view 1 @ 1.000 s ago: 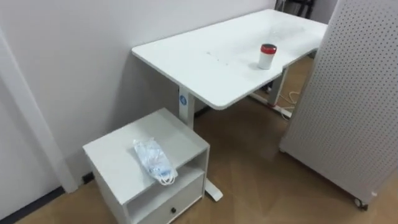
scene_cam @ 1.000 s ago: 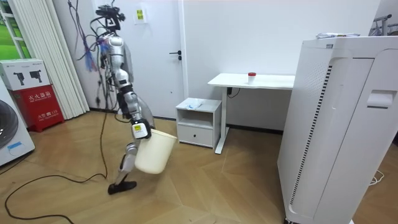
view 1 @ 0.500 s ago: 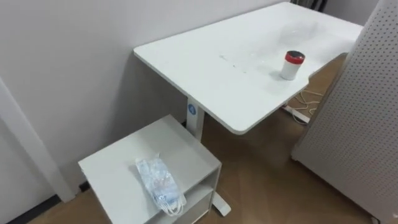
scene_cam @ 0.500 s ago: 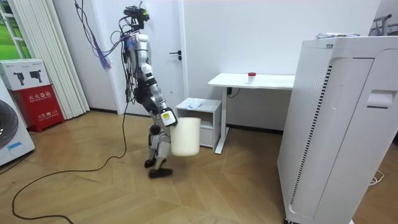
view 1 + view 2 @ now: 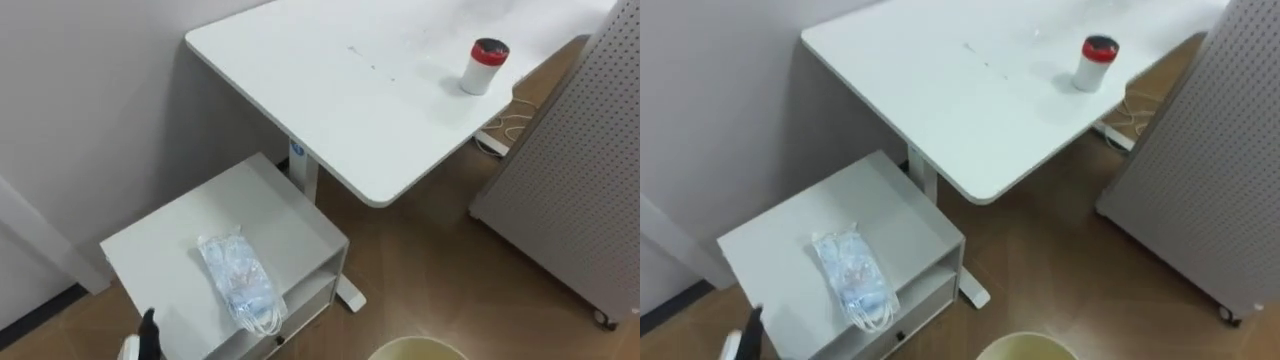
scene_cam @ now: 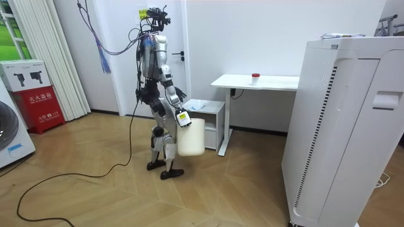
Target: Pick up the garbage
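A crumpled clear plastic bag (image 5: 240, 285) with white loops lies on top of a low white cabinet (image 5: 190, 225), near its front edge. A white cup with a red lid (image 5: 484, 66) stands on the white desk (image 5: 330, 90) behind it. The tip of my left hand (image 5: 148, 336) shows at the lower left, just left of the bag and apart from it. In the room view I stand right in front of the cabinet (image 6: 205, 120). My right hand (image 6: 183, 118) hangs at my side and holds a pale bin (image 6: 191, 137) by its rim. The bin's rim (image 5: 420, 349) shows at the bottom edge.
A white perforated panel on castors (image 5: 580, 170) stands to the right of the desk. Wooden floor lies open between it and the cabinet. In the room view a tall white appliance (image 6: 341, 126) stands at the right and a red box (image 6: 38, 94) at the left.
I have walked up to the cabinet with the bin and now stand before it. The eye views have shifted closer. My left hand's tip and the bin's rim have come into view.
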